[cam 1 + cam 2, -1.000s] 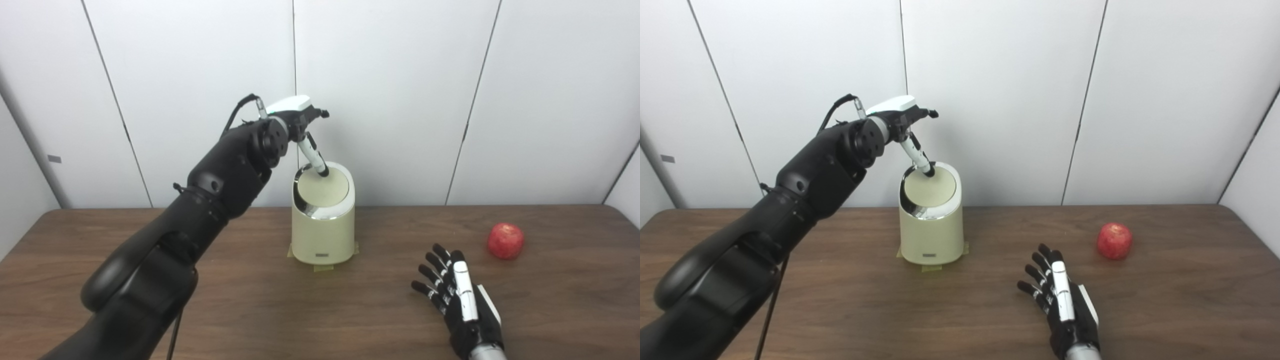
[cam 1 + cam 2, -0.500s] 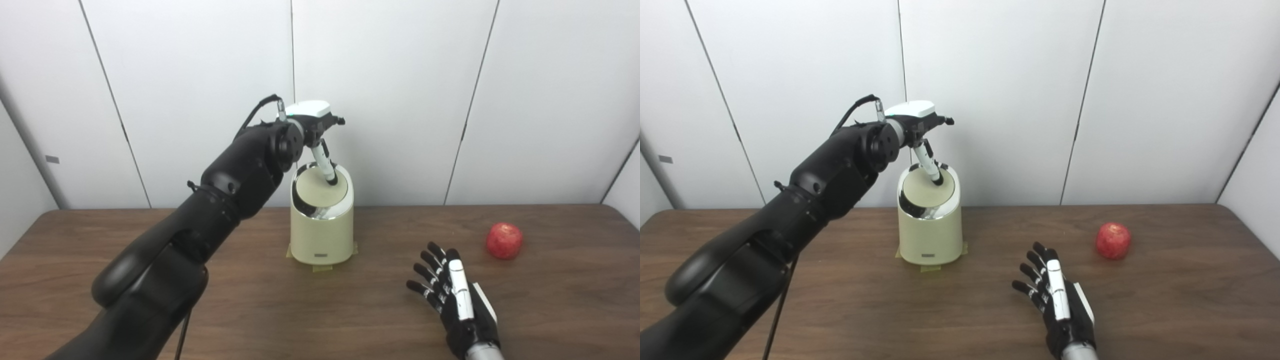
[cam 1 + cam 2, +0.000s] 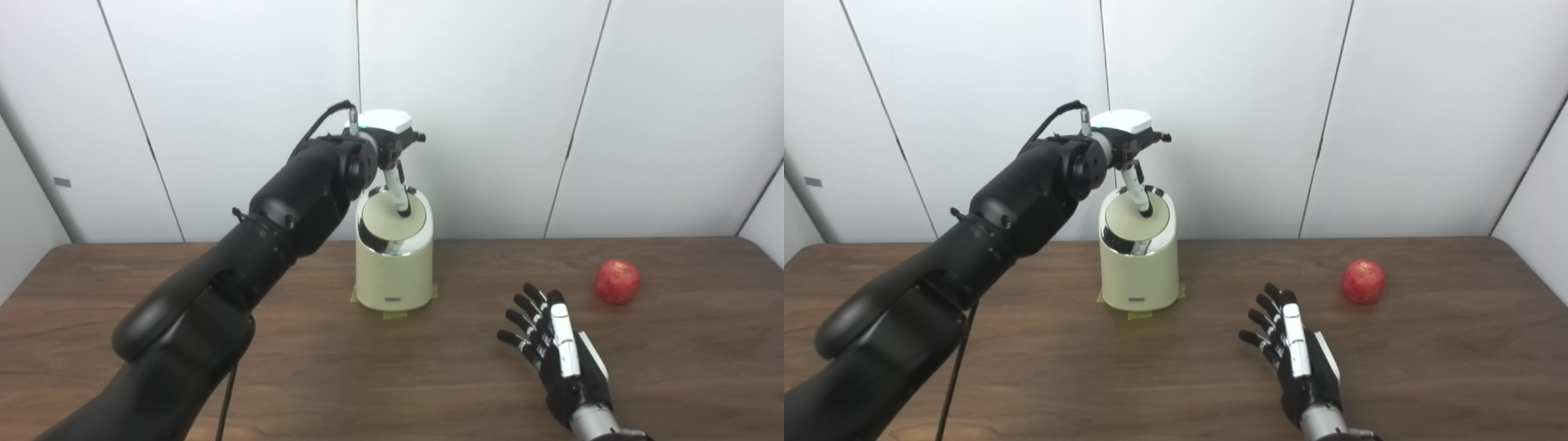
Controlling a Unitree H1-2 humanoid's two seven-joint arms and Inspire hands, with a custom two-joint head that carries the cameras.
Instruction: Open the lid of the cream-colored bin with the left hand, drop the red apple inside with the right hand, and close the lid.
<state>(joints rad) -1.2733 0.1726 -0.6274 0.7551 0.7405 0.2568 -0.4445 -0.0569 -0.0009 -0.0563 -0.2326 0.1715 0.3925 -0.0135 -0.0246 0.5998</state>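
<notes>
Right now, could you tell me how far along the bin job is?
Nothing is finished yet. In hand: the left hand has a finger pressed on the bin's lid, which looks closed. Left to do: the red apple sits untouched on the table, apart from the open right hand; drop-in and closing follow.

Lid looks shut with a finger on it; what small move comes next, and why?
Probably press the left hand down on the lid: its fingertip touches the closed lid, while the apple lies ungrasped beside the open right hand.

Bin at the table's middle, apple far right

The bin [image 3: 394,269] stands mid-table [image 3: 306,380]; the apple [image 3: 617,281] lies well right, the right hand [image 3: 560,361] between, nearer.
</notes>
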